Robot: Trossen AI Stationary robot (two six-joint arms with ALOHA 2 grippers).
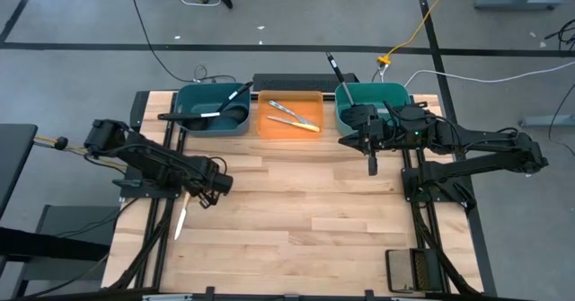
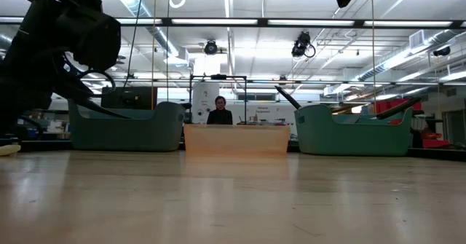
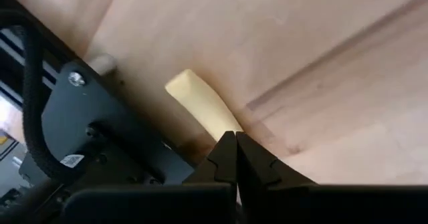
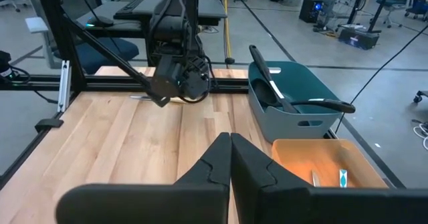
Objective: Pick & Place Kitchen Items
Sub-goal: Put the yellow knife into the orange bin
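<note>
Most of the sorting looks done, as far as I can judge. A yellow-handled knife and a silver utensil lie in the orange bin [image 1: 310, 129] at the middle of the table's far edge. The teal bin on my left side [image 1: 186, 95] holds black utensils: a ladle [image 1: 235, 112] with its bowl inside, and a long dark handle [image 1: 184, 116] lying across it, which I take for a spatula. The teal bin on my right side [image 1: 389, 92] has at least one black handle [image 1: 335, 70] sticking up out of it; what else lies inside I cannot make out.

One piece is left outside the bins: a pale-handled knife [image 1: 181, 214] near the left edge of the table [image 1: 305, 220]. My left gripper [image 1: 199, 190] is down at that knife, and in the left wrist view its fingers [image 3: 224, 158] are pressed together right at the end of the cream handle [image 3: 200, 103]. I judge they are closed on nothing, though part of the knife is hidden behind the fingertips.

My right gripper [image 1: 372, 162] hangs over the boards just in front of the right teal bin, fingers closed on nothing.

What is left, I reckon, is carrying this last knife across to the orange bin with the other two pieces.
</note>
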